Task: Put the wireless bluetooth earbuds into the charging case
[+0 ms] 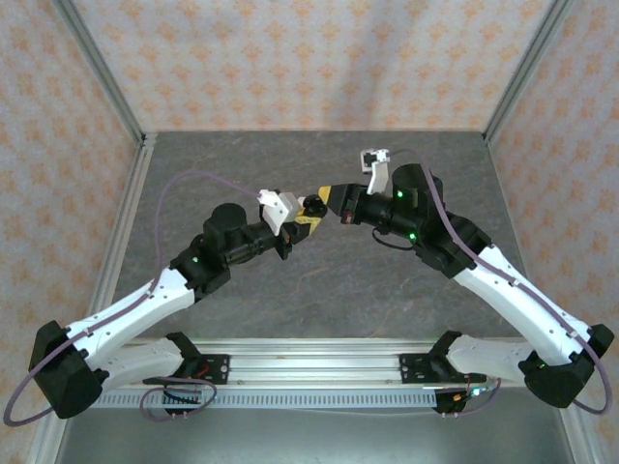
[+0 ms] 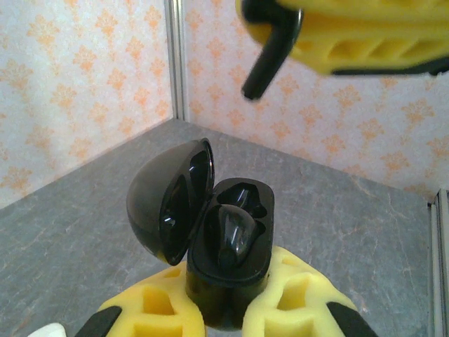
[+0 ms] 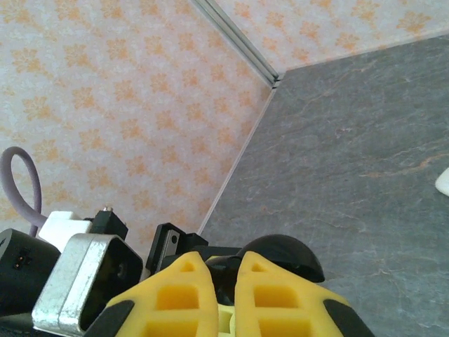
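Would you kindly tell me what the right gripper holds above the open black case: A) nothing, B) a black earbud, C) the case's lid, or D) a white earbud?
B: the right gripper pinches a black earbud, its stem hanging down, above the open charging case held by the left gripper.

My top camera looks down from above and behind the arm bases [image 1: 68,372], across the grey table [image 1: 319,300] to the far wall [image 1: 309,58]. Each wrist camera peers past its own yellow fingers [image 2: 295,302] toward a wall corner, and both share the black charging case [image 2: 231,246], very close.
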